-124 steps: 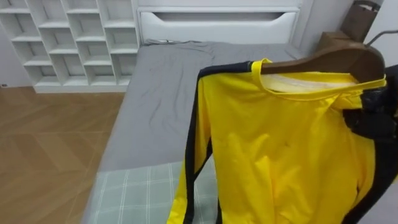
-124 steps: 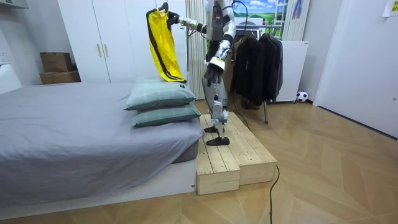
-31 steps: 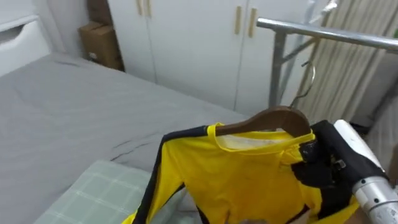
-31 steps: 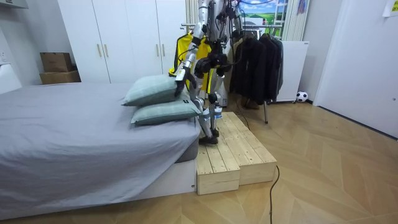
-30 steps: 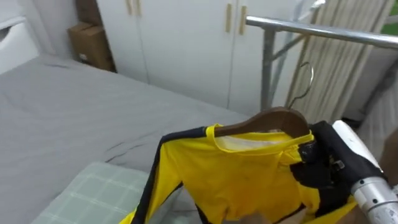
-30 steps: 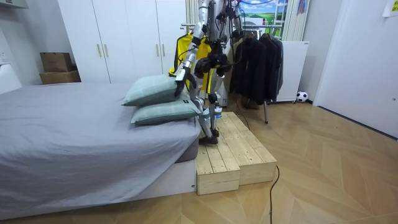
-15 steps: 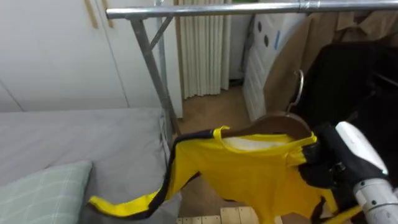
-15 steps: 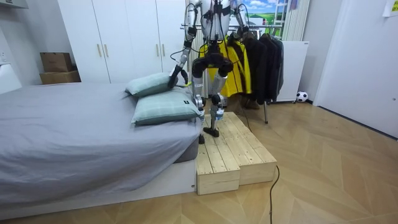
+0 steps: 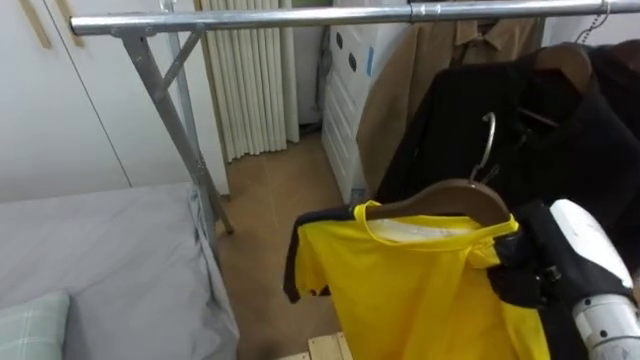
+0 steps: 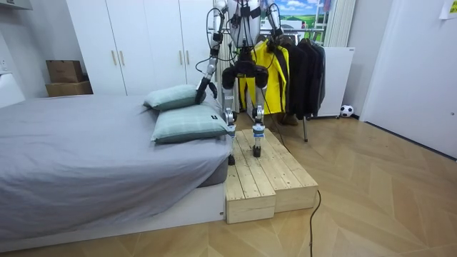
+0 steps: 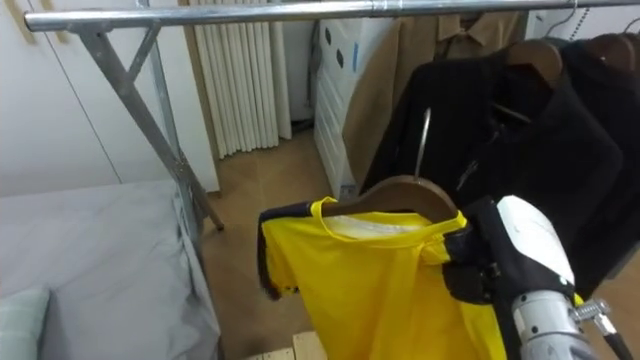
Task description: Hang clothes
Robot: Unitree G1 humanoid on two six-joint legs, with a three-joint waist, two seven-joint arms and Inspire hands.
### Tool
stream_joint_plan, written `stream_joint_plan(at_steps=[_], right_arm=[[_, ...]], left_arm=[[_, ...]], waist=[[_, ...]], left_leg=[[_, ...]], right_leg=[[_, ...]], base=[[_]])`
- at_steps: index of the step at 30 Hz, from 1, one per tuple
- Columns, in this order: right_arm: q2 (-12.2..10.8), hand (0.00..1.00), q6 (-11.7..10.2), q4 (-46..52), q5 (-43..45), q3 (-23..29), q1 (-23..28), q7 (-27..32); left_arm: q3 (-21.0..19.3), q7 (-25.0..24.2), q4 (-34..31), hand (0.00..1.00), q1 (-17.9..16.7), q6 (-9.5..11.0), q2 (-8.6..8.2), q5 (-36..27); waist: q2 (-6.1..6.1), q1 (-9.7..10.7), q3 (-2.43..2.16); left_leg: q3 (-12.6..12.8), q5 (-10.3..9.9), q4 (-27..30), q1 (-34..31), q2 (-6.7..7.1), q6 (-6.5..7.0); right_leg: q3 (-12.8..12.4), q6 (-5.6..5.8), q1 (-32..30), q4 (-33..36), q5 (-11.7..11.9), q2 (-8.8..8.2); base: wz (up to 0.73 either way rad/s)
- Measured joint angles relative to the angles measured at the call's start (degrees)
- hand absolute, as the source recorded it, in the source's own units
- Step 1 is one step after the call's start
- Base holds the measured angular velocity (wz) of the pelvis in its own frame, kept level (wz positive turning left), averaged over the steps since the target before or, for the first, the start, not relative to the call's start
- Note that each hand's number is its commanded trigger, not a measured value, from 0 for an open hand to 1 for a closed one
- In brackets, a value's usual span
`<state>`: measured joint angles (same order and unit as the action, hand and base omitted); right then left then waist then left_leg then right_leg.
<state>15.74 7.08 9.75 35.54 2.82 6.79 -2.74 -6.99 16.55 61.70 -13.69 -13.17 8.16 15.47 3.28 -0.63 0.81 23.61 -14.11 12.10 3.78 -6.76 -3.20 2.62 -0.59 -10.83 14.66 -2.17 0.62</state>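
Note:
A yellow shirt (image 9: 420, 290) with black trim hangs on a wooden hanger (image 9: 450, 195) with a metal hook (image 9: 487, 140). My right hand (image 9: 530, 270) is shut on the hanger's right end and holds it below the metal clothes rail (image 9: 300, 17). The hook stands upright, under the rail and apart from it. In the room view I stand on a wooden platform (image 10: 268, 171) facing the rack, with the yellow shirt (image 10: 275, 75) in front of me. My left hand (image 10: 202, 91) hangs by the pillows (image 10: 182, 114).
Dark coats (image 9: 560, 150) and a tan coat (image 9: 410, 90) fill the rail's right part. The rack's slanted leg (image 9: 180, 120) stands at the left, by the grey bed (image 9: 90, 260). White wardrobe doors (image 9: 60, 100) and a curtain (image 9: 255, 85) lie behind.
I have turned from the bed to the clothes rack, carrying the shirt on its hanger along. The rail and hung coats have come into view.

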Motion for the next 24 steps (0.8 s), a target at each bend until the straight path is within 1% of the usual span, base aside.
stream_joint_plan(at_steps=[3, 5, 12, 15, 16, 18, 21, 24], right_arm=[[0.01, 1.0, -0.01, 0.07, -1.57, -0.03, -0.24, -0.05], [0.0, 1.0, -0.01, 0.59, -2.02, -0.04, -0.81, -1.31], [0.06, 1.0, 0.0, 2.55, -2.81, -0.98, -2.19, -3.8], [0.07, 1.0, 0.01, 2.59, -2.87, -1.59, -2.62, -5.22], [0.16, 1.0, 0.01, 2.57, -2.93, -1.6, -3.09, -6.14], [0.4, 1.0, 0.01, 2.58, -3.57, -1.56, -3.72, -6.26], [0.42, 1.0, -0.03, 2.58, -3.9, -1.56, -5.66, -6.26], [0.81, 1.0, -0.03, 2.59, -4.58, -1.52, -8.12, -6.51]], left_arm=[[0.01, 0.06, -0.01, 0.0, -0.14, 0.02, 0.13, -0.03], [-0.12, 0.06, -0.3, 0.0, -0.35, 0.02, 0.15, 0.05], [-0.12, 0.07, -0.47, 0.0, -0.42, 0.06, 0.26, 0.38], [-0.12, 0.46, -0.43, 0.0, -0.49, 1.09, 0.28, 0.34], [-0.11, 0.66, -0.43, 0.0, -0.52, 1.63, 0.29, 0.34], [-0.14, 0.83, -0.44, 0.0, -0.51, 2.13, 0.37, 0.34], [-1.09, 0.83, -0.44, 0.0, -0.59, 2.79, 0.49, 0.37], [-1.87, 0.72, -0.44, 0.0, -0.62, 3.24, 0.63, 0.36]], waist=[[0.23, -0.79, -0.05], [0.4, -1.07, -0.13], [0.83, -2.06, -0.09], [1.12, -2.94, -0.11], [1.25, -2.95, -0.04], [1.42, -2.89, -0.11], [1.86, -3.03, -0.14], [2.21, -2.89, -0.2]], left_leg=[[0.14, 0.13, -0.86, 0.71, -0.06, -0.21], [0.1, 0.14, -1.36, 0.97, -0.03, -0.23], [-0.32, 0.15, -1.98, 1.87, -0.01, -0.24], [-0.54, 0.15, -1.98, 1.87, -0.08, -0.24], [-0.97, 0.15, -1.94, 1.83, -0.1, -0.24], [-1.83, 0.15, -1.84, 1.84, -0.17, -0.24], [-1.94, 0.18, -1.83, 1.83, -0.22, -0.29], [-2.57, 0.19, -1.59, 1.77, -0.21, -0.28]], right_leg=[[-0.01, -0.12, 0.55, -0.4, -0.09, 0.28], [-0.03, -0.1, 1.09, -0.93, -0.11, 0.38], [0.14, 0.05, 2.13, -1.27, -0.24, 0.45], [0.82, 0.05, 2.45, -1.66, -0.24, 0.37], [1.27, 0.05, 2.64, -1.9, -0.24, 0.29], [2.18, 0.01, 2.91, -2.07, -0.29, 0.1], [2.48, -0.04, 2.99, -2.06, -0.34, 0.08], [2.89, -0.04, 3.23, -2.06, -0.35, -0.08]], base=[[0.0], [0.02], [0.02], [0.05], [0.17], [0.19], [0.05], [0.08]])
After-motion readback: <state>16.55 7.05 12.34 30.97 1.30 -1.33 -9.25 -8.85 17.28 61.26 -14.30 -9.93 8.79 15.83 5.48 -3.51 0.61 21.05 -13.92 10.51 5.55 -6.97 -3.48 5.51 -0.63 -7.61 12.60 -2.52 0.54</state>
